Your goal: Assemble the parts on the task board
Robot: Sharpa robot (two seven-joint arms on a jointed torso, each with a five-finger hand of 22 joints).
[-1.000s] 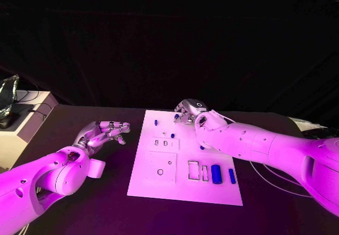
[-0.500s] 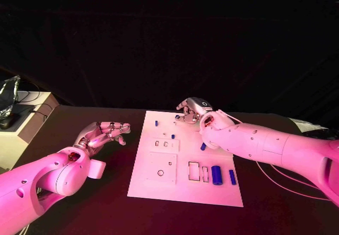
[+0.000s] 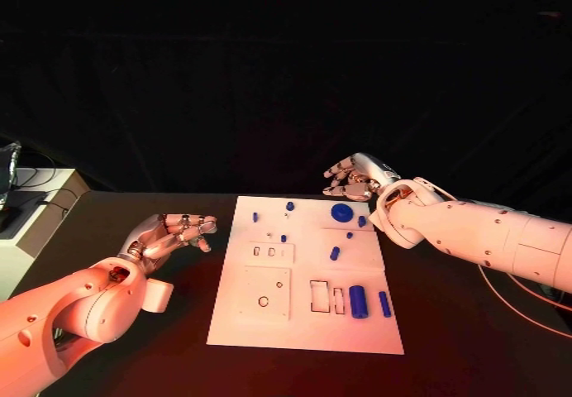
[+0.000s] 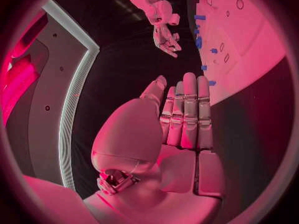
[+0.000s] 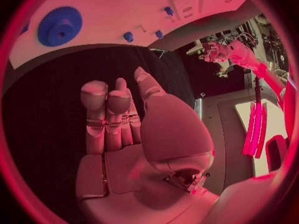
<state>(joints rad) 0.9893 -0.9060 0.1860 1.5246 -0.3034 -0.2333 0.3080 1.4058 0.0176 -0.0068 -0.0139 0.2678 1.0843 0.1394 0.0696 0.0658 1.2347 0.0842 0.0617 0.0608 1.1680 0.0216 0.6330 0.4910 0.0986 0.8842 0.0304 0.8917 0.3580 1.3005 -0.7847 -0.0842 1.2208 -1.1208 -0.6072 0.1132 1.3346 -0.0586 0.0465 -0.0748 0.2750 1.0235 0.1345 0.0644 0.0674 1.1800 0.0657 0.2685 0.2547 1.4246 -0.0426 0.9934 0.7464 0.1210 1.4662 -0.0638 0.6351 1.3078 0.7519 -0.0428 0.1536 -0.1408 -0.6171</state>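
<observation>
So the black table [image 3: 143,347] is the biggest thing here, with the white task board [image 3: 298,322] lying flat in the middle of it, long side running away from the robot. No writing or brand marks I can read anywhere on the board or arms. There is dark bare tabletop on both sides of the board and along its near edge.

The right hand [image 3: 355,177] hovers over the far edge of the board, near its right corner, fingers slightly spread and holding nothing. The left hand [image 3: 177,231] sits over bare table just left of the board, fingers straight and side by side, also holding nothing.

The parts: a blue gear [image 3: 342,212] lies near the far right corner, a blue cylinder [image 3: 358,302] and a thinner blue bar [image 3: 383,303] lie near the right edge, closer in. Small blue pegs [image 3: 290,205] dot the far end.
</observation>
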